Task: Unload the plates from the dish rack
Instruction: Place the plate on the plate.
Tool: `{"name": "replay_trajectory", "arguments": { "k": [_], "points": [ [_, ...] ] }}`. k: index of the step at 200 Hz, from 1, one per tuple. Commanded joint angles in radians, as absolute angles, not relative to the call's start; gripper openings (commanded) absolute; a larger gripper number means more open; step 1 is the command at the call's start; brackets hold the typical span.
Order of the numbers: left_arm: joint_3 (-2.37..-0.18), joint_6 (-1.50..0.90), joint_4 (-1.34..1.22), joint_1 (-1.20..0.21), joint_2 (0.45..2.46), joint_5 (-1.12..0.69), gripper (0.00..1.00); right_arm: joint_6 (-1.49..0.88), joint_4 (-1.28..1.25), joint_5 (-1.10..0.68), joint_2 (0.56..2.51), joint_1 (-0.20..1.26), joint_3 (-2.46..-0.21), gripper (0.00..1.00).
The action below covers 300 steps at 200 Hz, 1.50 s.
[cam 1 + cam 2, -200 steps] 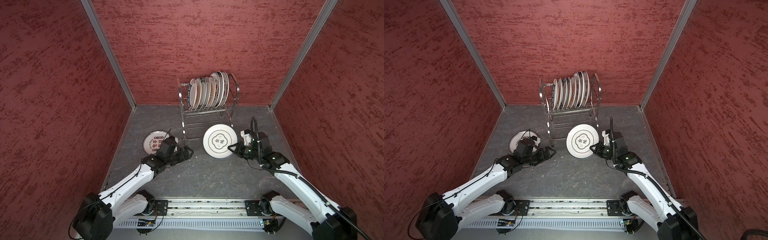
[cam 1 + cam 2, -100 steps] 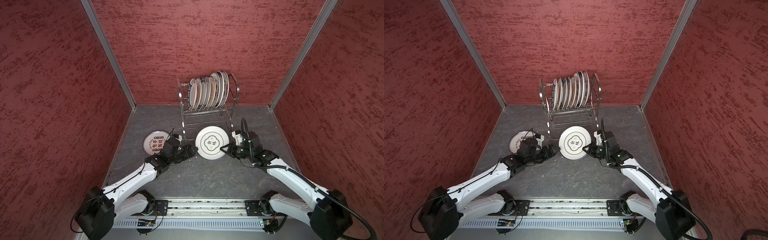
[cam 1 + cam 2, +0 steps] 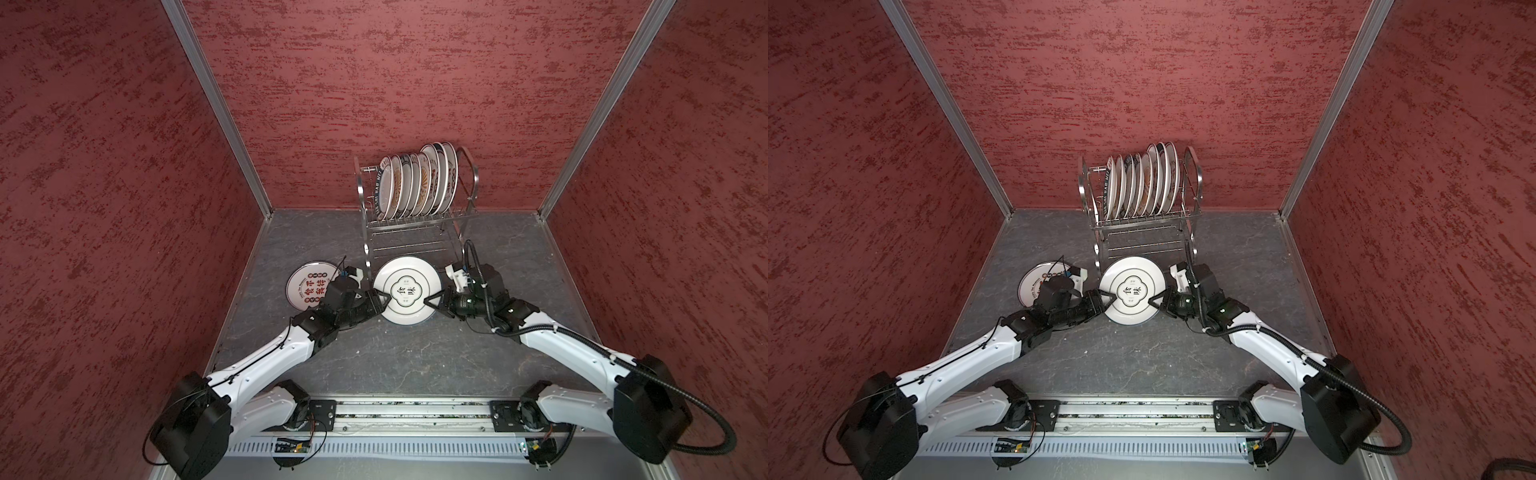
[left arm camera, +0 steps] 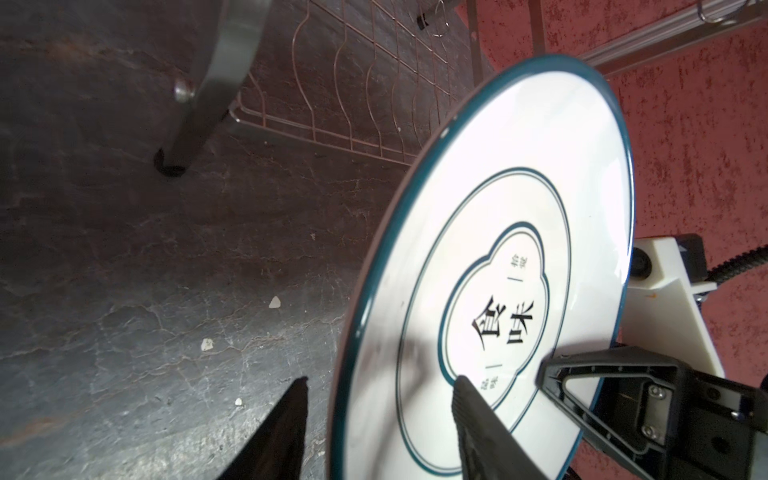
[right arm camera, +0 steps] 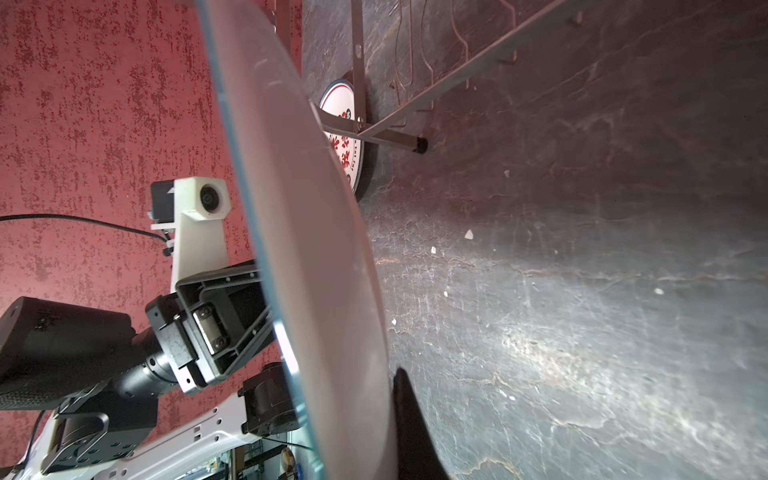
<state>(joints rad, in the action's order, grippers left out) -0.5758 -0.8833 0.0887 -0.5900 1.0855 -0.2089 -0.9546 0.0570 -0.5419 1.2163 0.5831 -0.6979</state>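
A round white held plate (image 3: 406, 274), dark teal at the edge with two black Chinese characters at its centre, hangs above the grey table (image 3: 415, 357). Its face is turned up toward the overhead camera, and two robot pincers meet it from opposite sides. The right pincer (image 3: 432, 304) is clamped tight on the rim nearest it and carries the plate. The left pincer (image 3: 384, 302) points straight at the opposite rim, which sits between its jaws. In the left wrist view one of its fingers (image 4: 478, 419) reaches over the printed face and the other sits beneath the plate with a gap showing. Its jaws are therefore part-way open and grip nothing yet. A round plate has no long axis; what matters is that the line across it runs from pincer to pincer. The left one, already nearest its rim, probably need only close where it is. Beyond both pincers stands the dish rack (image 3: 415, 224), with the plates (image 3: 415, 185) upright in its upper tier. Just outside the left pincer's wrist a flat plate (image 3: 305, 286) lies on the table.
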Motion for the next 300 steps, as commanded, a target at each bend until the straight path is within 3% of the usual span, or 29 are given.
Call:
{"name": "replay_trajectory", "arguments": {
  "k": [1, 47, 84, 134, 147, 170, 212, 300],
  "points": [
    [-0.559, -0.877, 0.064, -0.579, 1.062, -0.228, 0.5, -0.978, -0.066, -0.581, 1.225, 0.601, -0.708, 0.0],
    [-0.517, -0.89, 0.013, -0.538, 1.027, -0.296, 0.33, -0.978, -0.09, -0.59, 1.258, 0.617, -0.718, 0.0],
    [-0.492, -0.884, -0.001, -0.516, 0.997, -0.338, 0.15, -0.988, -0.147, -0.611, 1.285, 0.629, -0.724, 0.07],
    [-0.477, -0.879, -0.011, -0.486, 0.994, -0.387, 0.0, -0.98, -0.174, -0.621, 1.319, 0.641, -0.745, 0.1],
    [-0.476, -0.883, -0.008, -0.479, 0.994, -0.397, 0.0, -0.982, -0.186, -0.624, 1.322, 0.642, -0.745, 0.13],
    [-0.477, -0.884, 0.007, -0.467, 0.983, -0.402, 0.0, -0.991, -0.206, -0.616, 1.313, 0.643, -0.738, 0.3],
    [-0.472, -0.872, 0.048, -0.441, 0.916, -0.407, 0.0, -0.989, -0.21, -0.591, 1.305, 0.642, -0.738, 0.33],
    [-0.474, -0.851, 0.243, -0.284, 0.761, -0.478, 0.0, -0.999, -0.224, -0.569, 1.313, 0.64, -0.727, 0.58]
  ]
}}
